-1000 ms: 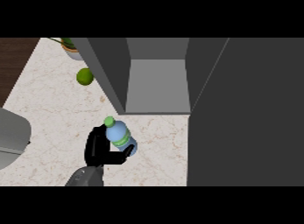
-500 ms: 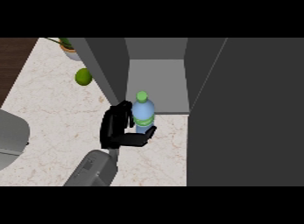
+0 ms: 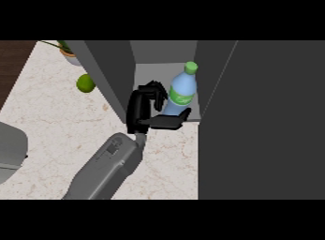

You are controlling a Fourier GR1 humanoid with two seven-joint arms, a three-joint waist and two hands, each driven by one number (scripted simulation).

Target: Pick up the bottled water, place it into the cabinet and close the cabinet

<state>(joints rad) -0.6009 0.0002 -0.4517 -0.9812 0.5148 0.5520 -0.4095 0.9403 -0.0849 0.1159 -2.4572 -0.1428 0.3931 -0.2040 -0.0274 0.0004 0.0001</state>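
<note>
**Inspector A:** Head view. Which hand is working?

**Inspector B:** One grey forearm enters from the lower edge, left of centre, ending in a black hand. By its place in the view I record it as the left hand, though that is a judgement. No second hand shows.

**Inspector A:** Its state?

**Inspector B:** Fingers curled round the bottle, thumb under its lower end. It is gripping the bottle.

**Inspector A:** Where is the bottle?

**Inspector B:** At the cabinet opening, over the front of its grey floor. Blue body, green label, green cap. It leans, cap up and to the right. Whether its base touches the cabinet floor, I cannot tell; the thumb hides it.

**Inspector A:** The door?

**Inspector B:** The door stands open, a dark panel filling the right of the view.

**Inspector A:** Other items?

**Inspector B:** A lime on the pale marble counter, left of the cabinet wall. A potted plant beyond it. A grey curved object at the left edge, unidentified.
</note>
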